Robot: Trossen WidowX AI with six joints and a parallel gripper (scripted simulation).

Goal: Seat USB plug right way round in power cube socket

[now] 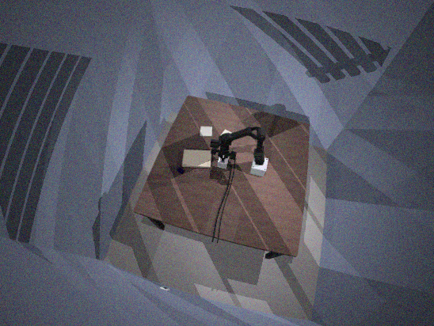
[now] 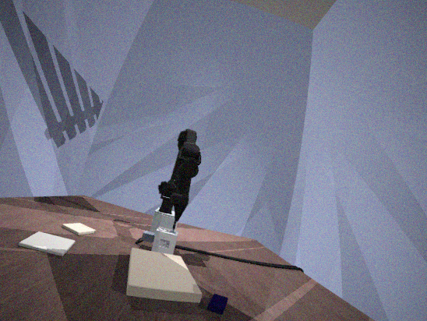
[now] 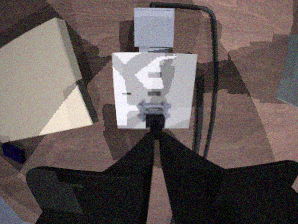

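Observation:
The white power cube stands on the table, with small slots in its top in the wrist view. The black USB plug is at the top's near edge, with greyish outlines just beyond it. My gripper is shut on the USB plug, fingertips close over that edge, pointing down at the cube; the exterior view shows a fingertip beside the cube's top. The plug's depth in the socket and which way round it is cannot be made out.
A light grey block with a black cable adjoins the cube's far side. A cream slab and dark blue block lie left. Flat white pieces lie beyond.

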